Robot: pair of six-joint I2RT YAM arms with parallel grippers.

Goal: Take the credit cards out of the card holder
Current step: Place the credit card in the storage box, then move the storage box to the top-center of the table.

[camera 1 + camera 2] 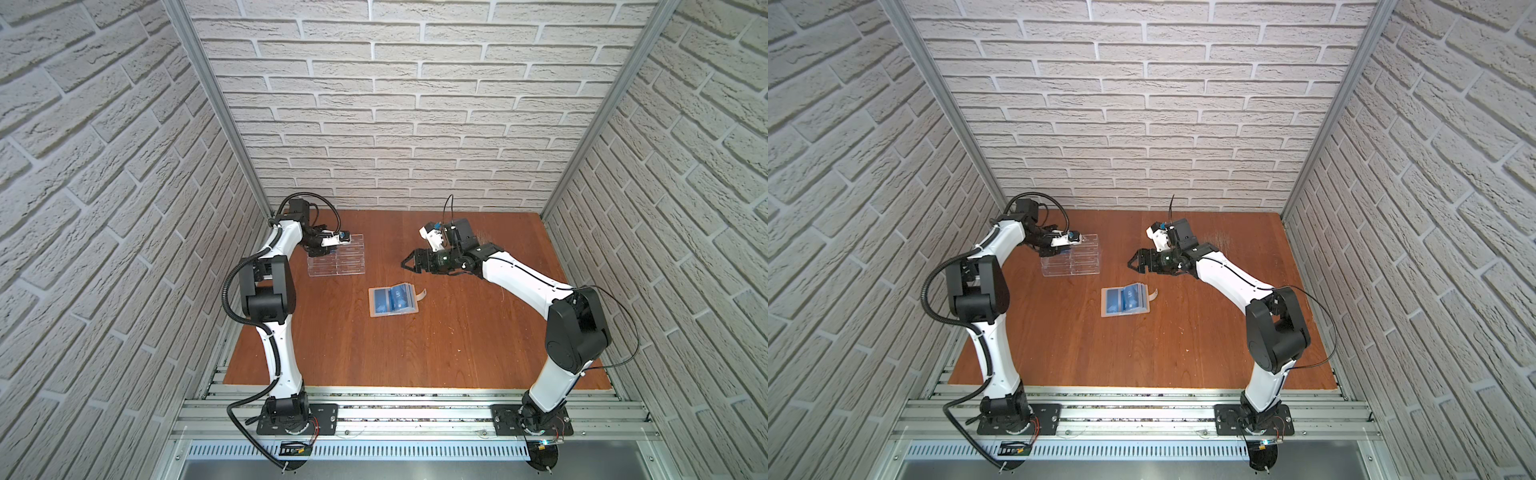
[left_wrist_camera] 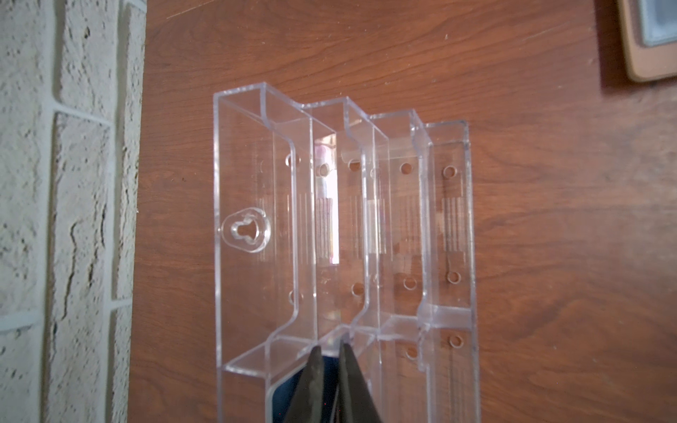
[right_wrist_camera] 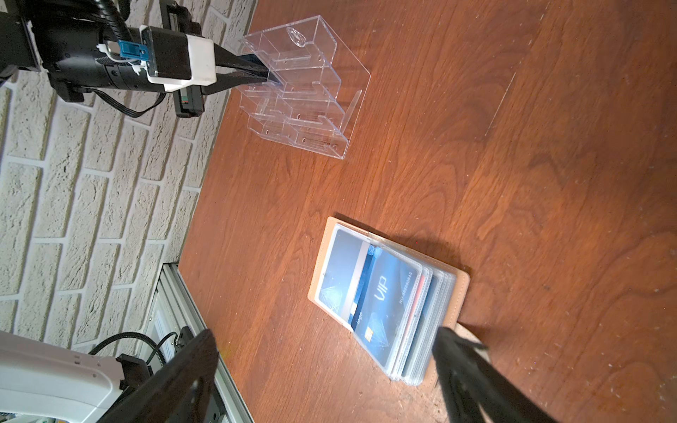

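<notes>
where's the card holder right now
In a top view the card holder lies open near the middle of the table, with the clear rack beyond it to the left and the right gripper just beyond it.

The left tool (image 2: 329, 344) hides much of a blue credit card (image 2: 282, 403); the picture's edge crops the card holder (image 2: 652, 64).

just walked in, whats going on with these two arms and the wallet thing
The left gripper has its tips in a slot of the clear acrylic tiered rack, jaws nearly together at a thin blue plastic card in that slot; whether it grips the card is unclear. The right gripper hangs open above the brown wooden table, near the open tan leather card holder, touching nothing. Several blue credit cards sit in its clear sleeves, not yet taken out.
</notes>
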